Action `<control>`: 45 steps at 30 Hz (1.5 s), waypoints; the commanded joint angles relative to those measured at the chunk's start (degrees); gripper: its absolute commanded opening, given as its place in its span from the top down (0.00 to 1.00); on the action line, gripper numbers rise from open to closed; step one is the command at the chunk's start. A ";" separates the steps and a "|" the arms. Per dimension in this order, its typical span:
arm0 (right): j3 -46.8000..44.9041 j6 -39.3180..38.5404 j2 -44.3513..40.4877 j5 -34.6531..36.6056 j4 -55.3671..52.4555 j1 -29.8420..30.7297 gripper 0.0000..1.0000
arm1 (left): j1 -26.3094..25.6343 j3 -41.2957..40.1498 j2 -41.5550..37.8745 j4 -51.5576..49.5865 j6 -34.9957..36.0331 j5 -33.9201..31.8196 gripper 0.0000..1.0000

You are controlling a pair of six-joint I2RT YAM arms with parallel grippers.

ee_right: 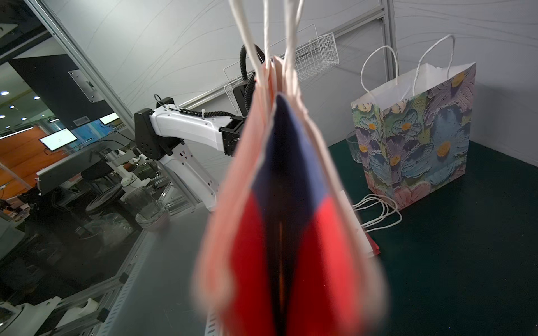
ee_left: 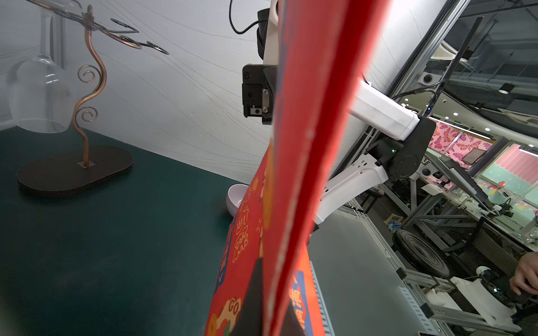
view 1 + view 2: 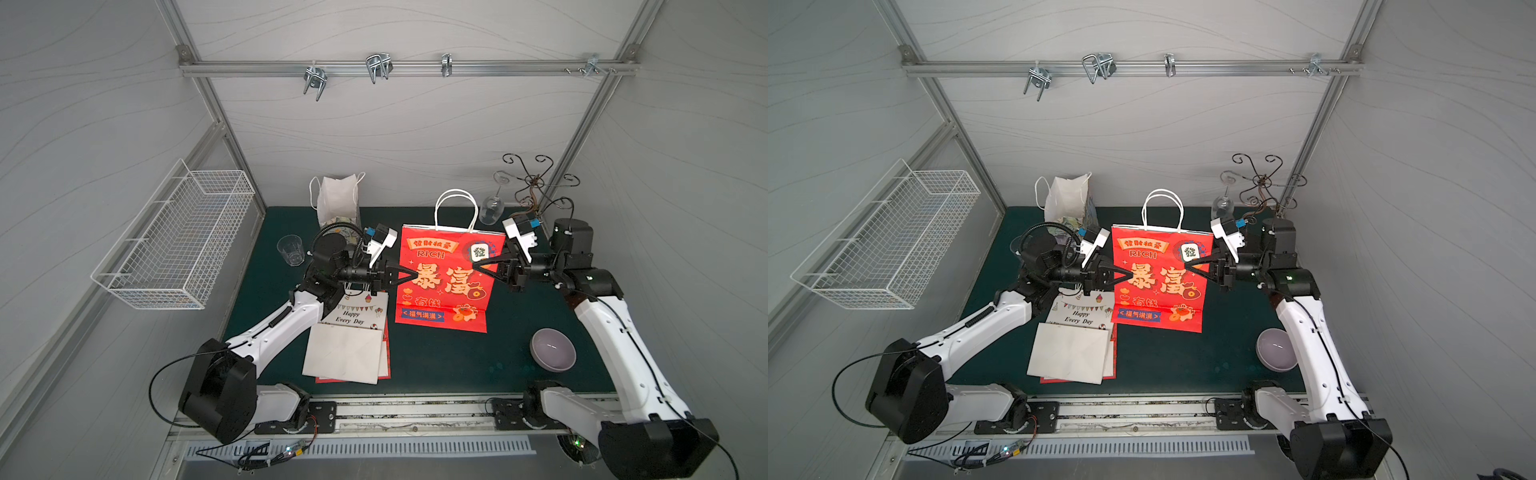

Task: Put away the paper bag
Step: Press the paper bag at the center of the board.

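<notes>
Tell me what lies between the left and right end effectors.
The red paper bag, folded flat and upright, spans the gap; the left end effector and right end effector pinch its opposite edges. This shows in both top views.

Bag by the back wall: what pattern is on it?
Bag: blue and purple flowers, best in the right wrist view.

Left end effector (image 3: 415, 277) and right end effector (image 3: 476, 266) clamped closed, tips facing each other (both roughly horizontal).

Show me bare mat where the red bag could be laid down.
Widest bare mat: front middle, between the flat bags and the bowl, before the red bag. Crowded: back left by cup and floral bag, back right by glass stand.
</notes>
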 commanded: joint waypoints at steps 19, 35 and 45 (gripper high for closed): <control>-3.27 -9.44 -2.51 -0.56 -8.29 -0.15 0.94 | 1.09 1.18 -2.26 8.15 -5.59 -1.16 1.00; -6.01 -11.68 -2.74 -0.14 -8.74 -0.05 0.96 | 1.61 3.46 -3.11 8.09 -6.78 -0.88 1.00; -6.54 -16.13 -4.33 3.82 -12.58 -0.23 0.52 | 2.05 4.27 -2.88 7.99 -7.09 -0.72 1.00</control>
